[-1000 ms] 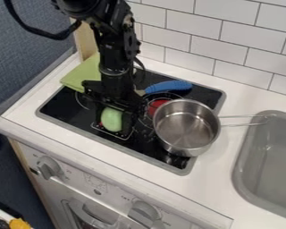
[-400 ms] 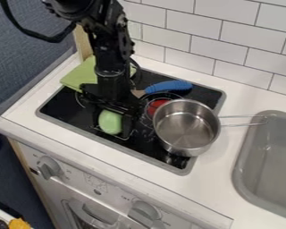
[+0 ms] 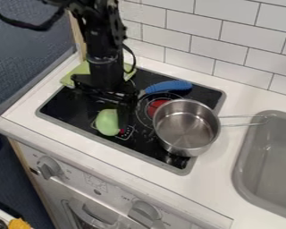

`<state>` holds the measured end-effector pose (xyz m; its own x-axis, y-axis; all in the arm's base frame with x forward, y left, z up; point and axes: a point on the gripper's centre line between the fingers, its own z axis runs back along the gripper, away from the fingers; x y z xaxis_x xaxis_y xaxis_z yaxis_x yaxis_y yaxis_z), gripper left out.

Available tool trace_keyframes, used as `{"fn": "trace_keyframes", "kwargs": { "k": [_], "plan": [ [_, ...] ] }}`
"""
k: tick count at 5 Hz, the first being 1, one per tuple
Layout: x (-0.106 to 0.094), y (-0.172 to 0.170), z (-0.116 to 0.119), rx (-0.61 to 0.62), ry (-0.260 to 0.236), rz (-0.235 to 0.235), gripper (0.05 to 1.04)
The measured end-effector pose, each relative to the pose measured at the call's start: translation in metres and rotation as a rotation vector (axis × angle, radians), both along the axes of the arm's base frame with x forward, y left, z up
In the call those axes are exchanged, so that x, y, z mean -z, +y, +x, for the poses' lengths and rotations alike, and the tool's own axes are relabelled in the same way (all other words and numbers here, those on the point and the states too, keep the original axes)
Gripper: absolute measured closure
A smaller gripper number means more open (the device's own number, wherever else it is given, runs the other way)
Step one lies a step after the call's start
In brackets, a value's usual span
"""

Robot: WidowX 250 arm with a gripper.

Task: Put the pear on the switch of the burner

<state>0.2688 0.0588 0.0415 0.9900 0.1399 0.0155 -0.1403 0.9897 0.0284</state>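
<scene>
The black gripper hangs low over the left front part of the black cooktop. Just below it in the view is the light green pear, overlapping the small marked switch area near the cooktop's front edge. The gripper's dark lower part stands close against the pear's right side. Whether the pear bears its full weight on the glass is hard to make out.
A steel pot covers the cooktop's right side, handle toward the grey sink. Behind the gripper lie a blue-handled utensil and a green cloth. White tiles rise behind.
The arm has moved left and the gripper has turned a little. The pear has shifted slightly left and tilted, uncovering more of the switch area to its right. The pot has stayed put.
</scene>
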Motion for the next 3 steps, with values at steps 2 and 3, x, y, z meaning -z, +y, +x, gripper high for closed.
{"fn": "trace_keyframes", "kwargs": {
  "k": [2,3],
  "plan": [
    [-0.03,0.005,0.001,-0.032,-0.006,0.036,0.082],
    [-0.053,-0.01,0.015,-0.014,0.009,0.071,0.082]
  ]
}}
